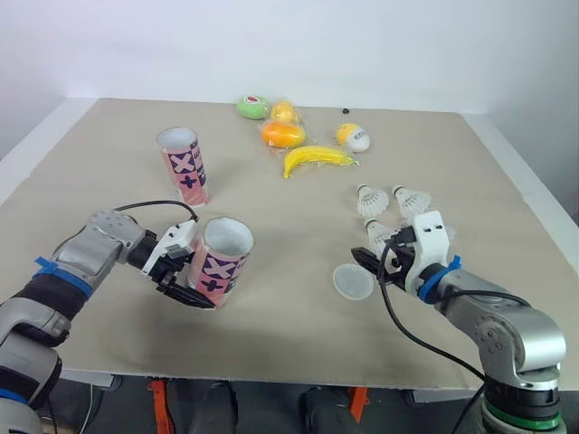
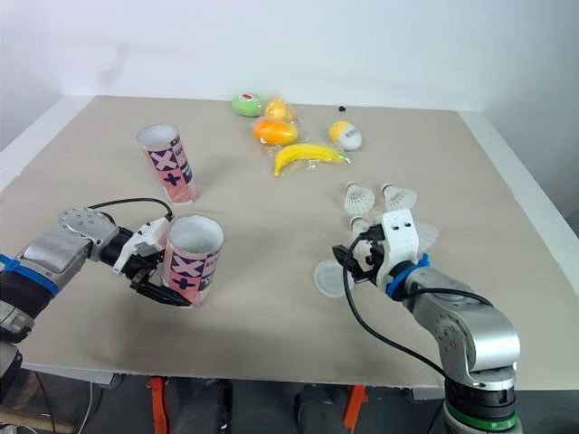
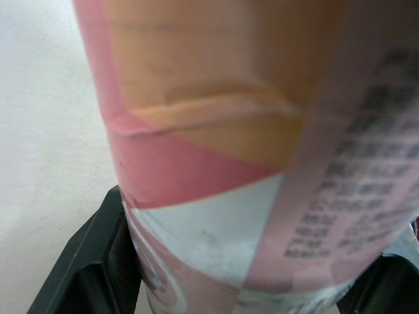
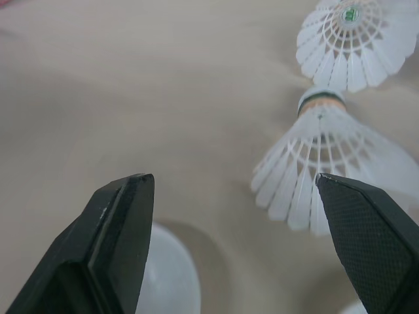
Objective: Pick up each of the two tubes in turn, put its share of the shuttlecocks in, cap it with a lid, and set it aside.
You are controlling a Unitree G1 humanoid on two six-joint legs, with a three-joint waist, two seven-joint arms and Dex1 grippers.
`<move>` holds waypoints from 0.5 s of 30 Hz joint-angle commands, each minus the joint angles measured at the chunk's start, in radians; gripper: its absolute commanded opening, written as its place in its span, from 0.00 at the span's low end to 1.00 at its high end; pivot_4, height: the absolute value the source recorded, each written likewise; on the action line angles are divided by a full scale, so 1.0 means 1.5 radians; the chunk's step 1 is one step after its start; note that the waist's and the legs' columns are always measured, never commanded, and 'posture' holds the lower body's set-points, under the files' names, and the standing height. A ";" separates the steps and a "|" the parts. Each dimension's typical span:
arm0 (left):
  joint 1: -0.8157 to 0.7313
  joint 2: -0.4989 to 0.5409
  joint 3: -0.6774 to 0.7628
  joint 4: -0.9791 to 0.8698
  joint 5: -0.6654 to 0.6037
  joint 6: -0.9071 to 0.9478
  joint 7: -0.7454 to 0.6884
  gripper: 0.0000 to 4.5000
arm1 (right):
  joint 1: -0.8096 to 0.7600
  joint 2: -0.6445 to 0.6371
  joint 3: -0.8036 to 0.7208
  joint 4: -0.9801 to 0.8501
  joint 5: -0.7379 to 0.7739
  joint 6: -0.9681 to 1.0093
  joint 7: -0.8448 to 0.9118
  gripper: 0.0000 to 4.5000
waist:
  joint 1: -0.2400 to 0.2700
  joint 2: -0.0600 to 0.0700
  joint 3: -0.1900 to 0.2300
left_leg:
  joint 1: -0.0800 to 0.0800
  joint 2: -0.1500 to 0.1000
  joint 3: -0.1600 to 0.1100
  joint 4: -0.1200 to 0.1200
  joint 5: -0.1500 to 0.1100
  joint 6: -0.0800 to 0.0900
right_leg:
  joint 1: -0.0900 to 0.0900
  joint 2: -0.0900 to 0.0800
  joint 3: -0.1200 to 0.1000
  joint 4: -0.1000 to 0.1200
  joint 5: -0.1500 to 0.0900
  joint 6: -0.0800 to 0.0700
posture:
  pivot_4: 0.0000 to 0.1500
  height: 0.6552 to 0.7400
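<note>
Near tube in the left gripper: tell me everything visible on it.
The pink-and-white printed tube looks like cardboard, with a light X on a dark square, a dark plus mark and, in the left wrist view, small print on its side. Its top is open and uncapped, the inner wall white. It leans slightly, mouth toward the robot's right, near the robot's edge of the tan table. The left gripper clamps its lower half, one black finger on each side. Whether its base touches the table is unclear.

Blurred print [image 3: 350,209] (perhaps small text) on the tube [image 3: 216,131].
</note>
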 commanded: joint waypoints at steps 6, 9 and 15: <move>0.001 -0.002 0.009 -0.011 0.004 -0.003 0.001 0.73 | -0.043 0.001 0.043 0.080 -0.059 -0.074 -0.012 0.94 | 0.001 0.000 0.000 | 0.000 0.000 0.000 0.000 0.000 0.000 | 0.000 0.000 0.000 0.000 0.000 0.000 | 1.00 0.91; 0.002 -0.001 0.010 -0.011 0.005 -0.003 0.001 0.73 | -0.050 -0.003 0.058 0.111 -0.085 -0.103 -0.015 0.77 | 0.001 0.000 0.000 | 0.000 0.000 0.000 0.000 0.000 0.000 | 0.000 0.000 0.000 0.000 0.000 0.001 | 1.00 0.91; -0.002 0.000 0.012 -0.007 0.007 -0.005 0.001 0.73 | -0.057 -0.025 0.073 0.102 -0.102 -0.120 0.009 0.20 | 0.001 0.000 0.000 | 0.000 0.000 0.000 0.000 0.000 0.000 | 0.000 0.000 0.000 0.000 0.000 0.001 | 1.00 0.91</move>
